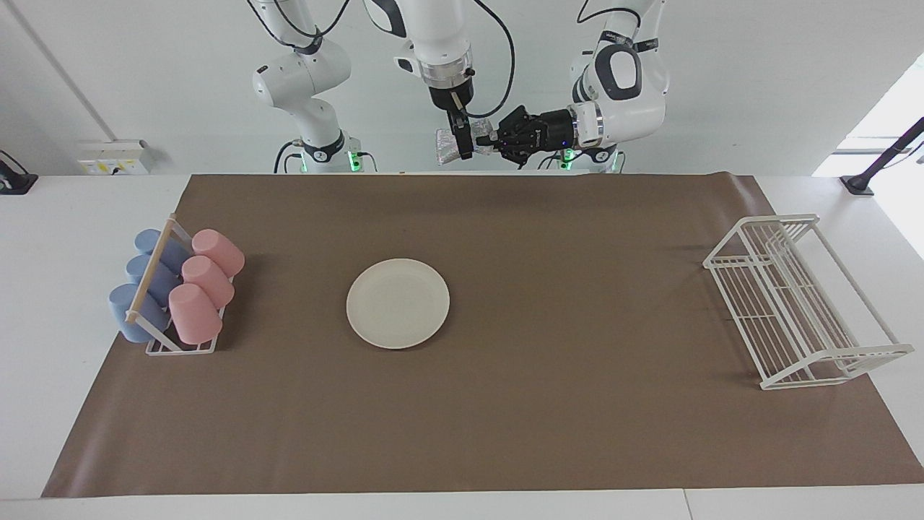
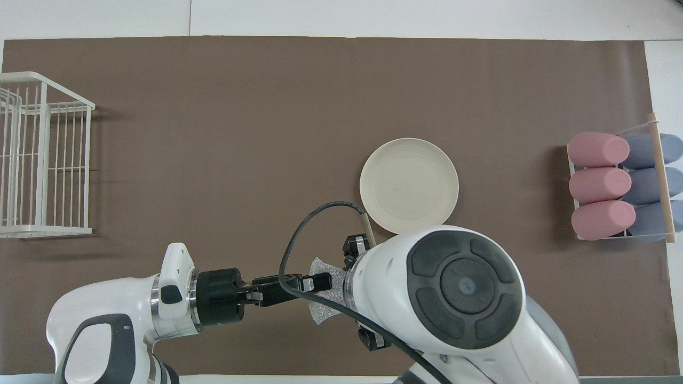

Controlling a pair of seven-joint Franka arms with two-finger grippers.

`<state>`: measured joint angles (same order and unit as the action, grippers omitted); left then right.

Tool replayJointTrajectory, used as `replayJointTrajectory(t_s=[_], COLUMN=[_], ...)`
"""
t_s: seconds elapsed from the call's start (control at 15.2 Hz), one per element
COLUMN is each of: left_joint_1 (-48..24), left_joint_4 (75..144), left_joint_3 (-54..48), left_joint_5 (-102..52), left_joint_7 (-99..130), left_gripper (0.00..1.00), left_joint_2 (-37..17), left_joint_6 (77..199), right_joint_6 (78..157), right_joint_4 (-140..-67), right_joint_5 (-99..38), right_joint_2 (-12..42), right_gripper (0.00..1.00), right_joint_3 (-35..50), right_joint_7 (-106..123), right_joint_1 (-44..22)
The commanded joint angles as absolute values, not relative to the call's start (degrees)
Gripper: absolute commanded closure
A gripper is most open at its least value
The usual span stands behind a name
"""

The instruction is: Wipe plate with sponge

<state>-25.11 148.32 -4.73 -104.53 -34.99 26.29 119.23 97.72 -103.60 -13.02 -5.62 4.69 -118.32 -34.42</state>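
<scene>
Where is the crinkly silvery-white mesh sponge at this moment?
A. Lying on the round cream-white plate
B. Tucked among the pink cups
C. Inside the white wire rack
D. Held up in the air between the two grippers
D: the crinkly silvery-white mesh sponge hangs in the air between the left gripper and the right gripper, near the robots' edge of the table, while the round cream-white plate lies bare on the brown mat.

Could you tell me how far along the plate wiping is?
Done: the sponge is off the table, up near the robots' end. In hand: the left gripper is shut on it, and the right gripper is at it, apparently a handover. Left: the plate lies untouched on the mat, unwiped.
</scene>
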Motion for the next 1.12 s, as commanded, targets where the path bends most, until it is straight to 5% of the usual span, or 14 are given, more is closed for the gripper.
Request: replayJointTrajectory(t_s=[0.0,0.07,0.4,0.53,1.05], left_joint_1=[-26.4,-26.4,-26.5,-27.5,-27.6], left_joint_4=[149.6,149.6,149.4,149.2,149.2], left_joint_3=[-4.0,-4.0,-4.0,-5.2,-5.4], left_joint_5=[-105.8,-105.8,-105.8,-105.7,-105.7], left_joint_7=[-35.8,-35.8,-35.7,-33.1,-31.1], left_gripper=[1.00,1.00,0.98,0.00,0.00], left_joint_2=[27.7,27.7,27.5,27.7,27.5], left_joint_6=[120.1,120.1,120.5,122.2,124.3], right_joint_6=[98.3,98.3,98.3,98.3,108.3], right_joint_4=[-105.2,-105.2,-105.1,-105.1,-109.7], right_joint_5=[-13.6,-13.6,-13.6,-13.6,-13.6], right_joint_2=[-7.0,-7.0,-6.9,-6.9,-4.9], right_gripper=[0.93,0.99,1.00,1.00,1.00], right_joint_3=[5.0,5.0,5.0,5.0,5.0], right_joint_7=[-115.7,-114.4,-113.6,-112.8,-99.1], right_joint_1=[-33.6,-33.5,-33.4,-33.0,-26.1])
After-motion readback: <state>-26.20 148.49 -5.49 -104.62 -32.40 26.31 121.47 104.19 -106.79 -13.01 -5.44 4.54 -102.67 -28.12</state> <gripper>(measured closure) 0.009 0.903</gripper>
